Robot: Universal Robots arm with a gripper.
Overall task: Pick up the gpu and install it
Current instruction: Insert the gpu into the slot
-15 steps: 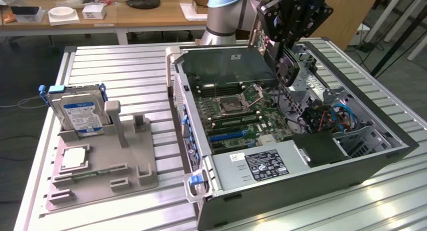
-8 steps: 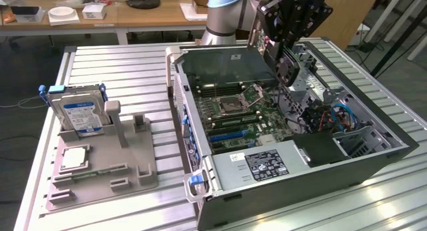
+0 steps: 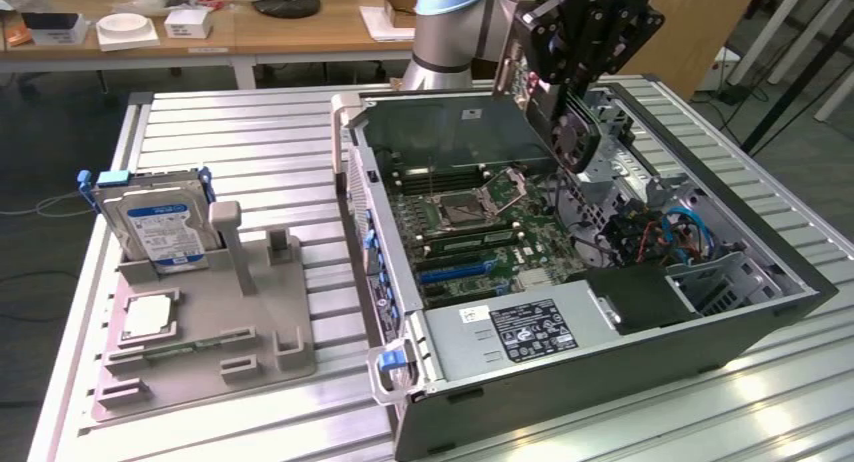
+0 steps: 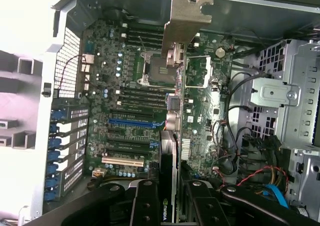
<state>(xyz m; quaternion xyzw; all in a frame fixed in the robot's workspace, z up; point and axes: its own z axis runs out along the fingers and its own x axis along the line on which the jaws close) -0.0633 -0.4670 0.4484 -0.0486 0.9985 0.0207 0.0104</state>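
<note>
Slatted metal counter [image 3: 240,152] carries an open computer case [image 3: 747,332] lying on its side at the exterior view's right, side panel off, motherboard [image 3: 494,232] exposed. At the exterior view's left, well apart from the case, stands a grey parts fixture [image 3: 267,352]. It has a silver hard drive [image 3: 160,232] upright at its far end and a small square chip [image 3: 147,317] lying flat nearer the camera. The gpu [image 3: 574,132] is off the counter and in the air over the far half of the case, hanging edge-down beneath the hand [image 3: 567,77]. Wrist view: the card is seen edge-on, with the fingers [image 4: 145,206] closed against its two faces, so the grip looks firm. Its silver end bracket [image 4: 187,16] points toward the far wall of the case. The card lies across the processor-socket region, not over the blue expansion slot [image 4: 135,121], which is bare. Progress, as judged: pick-up done, card carried to above the case; install not done, since the card's edge is clear of the board and seated in no slot
</note>
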